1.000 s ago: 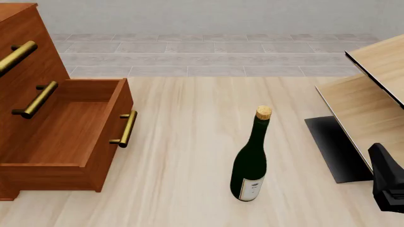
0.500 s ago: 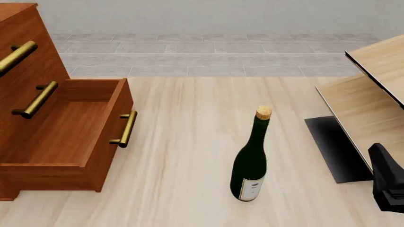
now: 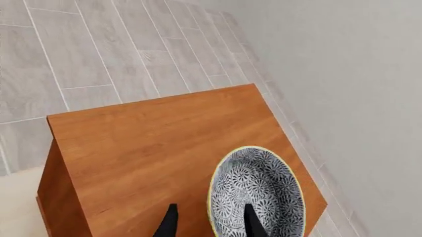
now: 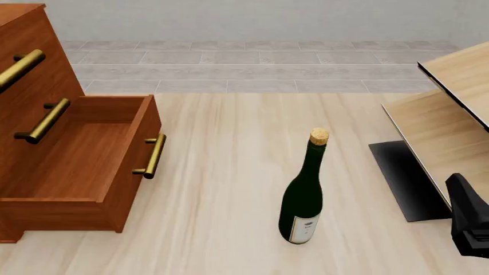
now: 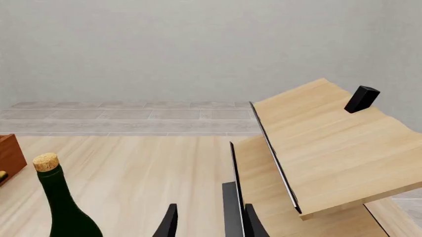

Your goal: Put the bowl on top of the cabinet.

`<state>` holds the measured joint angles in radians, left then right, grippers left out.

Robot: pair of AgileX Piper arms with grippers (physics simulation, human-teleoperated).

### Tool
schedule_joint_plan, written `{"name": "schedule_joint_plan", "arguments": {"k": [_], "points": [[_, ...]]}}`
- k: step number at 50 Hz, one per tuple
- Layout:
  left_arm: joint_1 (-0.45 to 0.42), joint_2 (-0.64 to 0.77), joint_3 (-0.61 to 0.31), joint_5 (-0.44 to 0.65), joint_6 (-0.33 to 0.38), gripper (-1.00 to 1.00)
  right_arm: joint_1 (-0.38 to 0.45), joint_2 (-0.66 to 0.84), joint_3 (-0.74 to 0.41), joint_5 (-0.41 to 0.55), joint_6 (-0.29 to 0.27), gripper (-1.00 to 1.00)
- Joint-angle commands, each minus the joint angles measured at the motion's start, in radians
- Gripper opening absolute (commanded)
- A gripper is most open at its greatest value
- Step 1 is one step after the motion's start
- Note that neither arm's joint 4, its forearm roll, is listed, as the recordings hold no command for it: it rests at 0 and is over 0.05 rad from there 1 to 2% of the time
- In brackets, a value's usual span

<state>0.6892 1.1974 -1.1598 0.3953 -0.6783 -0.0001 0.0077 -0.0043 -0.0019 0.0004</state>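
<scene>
Stood upright right of centre in the front view: a dark green wine bottle (image 4: 303,197), corked, pale label low on its body, resting on the light wood floor (image 4: 221,172). Occupied the right edge: pale light-wood furniture (image 4: 450,109) with a black base (image 4: 405,177), tilted slabs edged in dark trim. Stretched across the top: grey tiled floor (image 4: 260,63), then a plain grey wall (image 4: 252,20) behind.

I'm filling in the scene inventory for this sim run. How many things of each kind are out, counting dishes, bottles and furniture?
Bowls: 1, the bowl, on the cabinet
Bottles: 1, the wine bottle
Furniture: 2, the cabinet and the pale wood unit
Total: 4
</scene>
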Motion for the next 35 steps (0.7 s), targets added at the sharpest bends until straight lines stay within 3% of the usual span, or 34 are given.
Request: {"name": "schedule_joint_plan", "arguments": {"k": [1, 35], "points": [[0.003, 0.005, 0.0, -0.006, 0.016, 1.0, 0.0, 0.0, 0.0, 0.0, 0.0, 1.0], [-0.013, -0.127, -0.022, -0.011, 0.014, 1.0, 0.0, 0.0, 0.0, 0.0, 0.0, 1.0]]}}
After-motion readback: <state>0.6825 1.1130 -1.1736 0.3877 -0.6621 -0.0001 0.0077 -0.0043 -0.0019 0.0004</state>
